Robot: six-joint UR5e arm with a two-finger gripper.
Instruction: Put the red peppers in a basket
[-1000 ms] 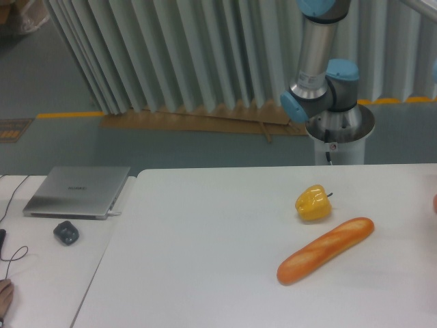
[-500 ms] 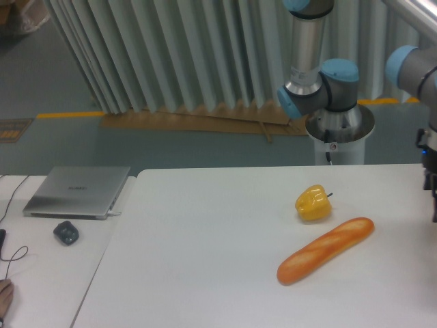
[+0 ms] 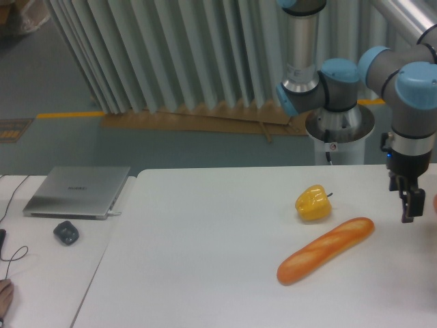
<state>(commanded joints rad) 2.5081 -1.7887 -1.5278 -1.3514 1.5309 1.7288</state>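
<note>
A closed grey laptop (image 3: pixel 77 191) and a dark mouse (image 3: pixel 66 233) lie at the far left. On the white table (image 3: pixel 205 260) sits a yellow bell pepper (image 3: pixel 313 203), with a long orange-brown baguette (image 3: pixel 325 250) just below it. Further right the gripper (image 3: pixel 407 205) hangs over the table, pointing down; its jaws are wide apart. The red pepper (image 3: pixel 435 203) shows only as a reddish sliver at the right edge, just beside the gripper.

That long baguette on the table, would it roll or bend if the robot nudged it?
The baguette looks rounded and lies flat on the table, so a sideways push would probably roll it. Its smooth, glossy surface suggests a stiff fake that likely wouldn't bend and might slip.
</note>
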